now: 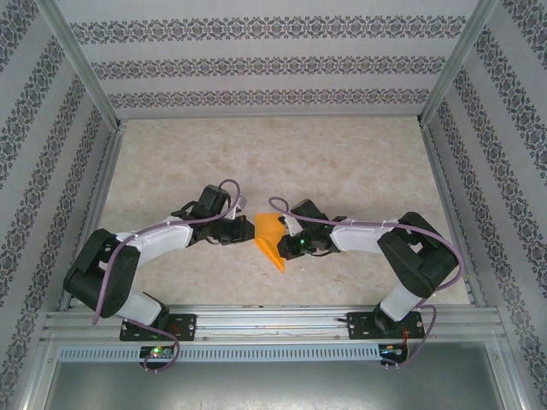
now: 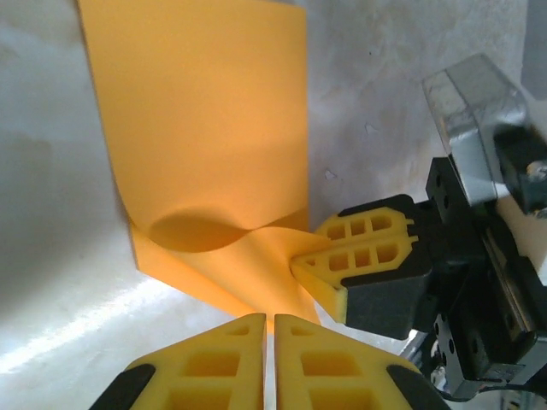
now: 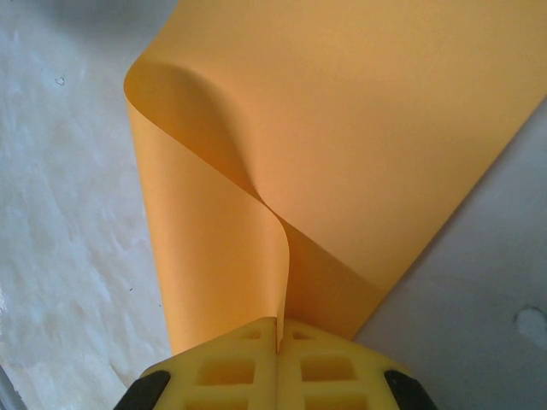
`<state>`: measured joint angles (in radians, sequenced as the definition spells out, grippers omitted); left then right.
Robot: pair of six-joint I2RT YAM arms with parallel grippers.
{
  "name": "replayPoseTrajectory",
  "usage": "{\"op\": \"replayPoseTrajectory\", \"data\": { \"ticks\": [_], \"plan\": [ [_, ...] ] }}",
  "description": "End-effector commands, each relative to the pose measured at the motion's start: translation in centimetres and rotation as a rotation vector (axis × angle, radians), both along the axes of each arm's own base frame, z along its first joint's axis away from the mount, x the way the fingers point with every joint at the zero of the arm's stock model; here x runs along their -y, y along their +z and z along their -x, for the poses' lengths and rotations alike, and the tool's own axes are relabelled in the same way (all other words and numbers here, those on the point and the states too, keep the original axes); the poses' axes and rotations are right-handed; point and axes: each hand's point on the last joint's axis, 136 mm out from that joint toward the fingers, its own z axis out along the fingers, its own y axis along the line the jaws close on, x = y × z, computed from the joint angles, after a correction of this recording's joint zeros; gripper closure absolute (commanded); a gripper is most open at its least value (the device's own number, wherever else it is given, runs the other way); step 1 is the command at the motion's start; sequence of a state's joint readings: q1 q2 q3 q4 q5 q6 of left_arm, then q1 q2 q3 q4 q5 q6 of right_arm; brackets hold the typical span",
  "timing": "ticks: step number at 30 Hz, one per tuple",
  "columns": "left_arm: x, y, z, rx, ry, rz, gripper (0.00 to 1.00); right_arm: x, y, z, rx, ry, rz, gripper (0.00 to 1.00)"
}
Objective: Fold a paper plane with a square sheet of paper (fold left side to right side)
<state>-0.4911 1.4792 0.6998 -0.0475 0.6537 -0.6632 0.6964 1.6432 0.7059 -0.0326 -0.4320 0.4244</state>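
Square sheet of paper [image 3: 359, 128], curled, in right pincer [image 3: 278, 331] on table [image 3: 60, 213]

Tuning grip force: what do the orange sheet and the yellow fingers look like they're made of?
Orange sheet: thin paper, matte and plain. It curls in a smooth, soft bend with no cracking. Right fingers: moulded yellow plastic or rubber, matte, with square hollow cells. The pictures don't show how hard it is.

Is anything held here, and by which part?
The right gripper pinches the orange sheet at its lifted edge. The left gripper is shut near it; hold unclear.
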Motion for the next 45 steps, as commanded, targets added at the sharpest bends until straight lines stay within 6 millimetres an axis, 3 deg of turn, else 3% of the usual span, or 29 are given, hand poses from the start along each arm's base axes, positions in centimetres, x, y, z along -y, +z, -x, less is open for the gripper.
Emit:
{"op": "replayPoseTrajectory", "data": {
  "ticks": [1,10,19,36,41,45],
  "plan": [
    [2.9,1.6,-0.2,0.031,-0.024,0.13,0.89,1.5,-2.5,1.3,-0.064,-0.021,0.087,1.0],
    [5.1,-1.4,0.2,-0.035,-0.046,0.103,0.9,1.6,-2.8,1.3,-0.073,-0.021,0.093,1.0],
    [4.1,-4.3,0.7,-0.09,-0.036,0.017,0.9,1.6,-2.9,1.4,-0.077,-0.02,0.1,1.0],
    [3.0,-7.0,1.2,-0.136,-0.021,-0.068,0.91,1.8,-2.9,1.4,-0.079,-0.024,0.106,1.0],
    [2.6,-8.2,1.3,-0.16,-0.002,-0.102,0.92,1.5,-2.2,1.1,-0.074,-0.031,0.085,1.0],
    [1.9,-8.7,1.6,-0.178,0.012,-0.14,0.94,1.1,-0.6,0.2,-0.053,-0.05,0.036,1.0]
  ]
}}
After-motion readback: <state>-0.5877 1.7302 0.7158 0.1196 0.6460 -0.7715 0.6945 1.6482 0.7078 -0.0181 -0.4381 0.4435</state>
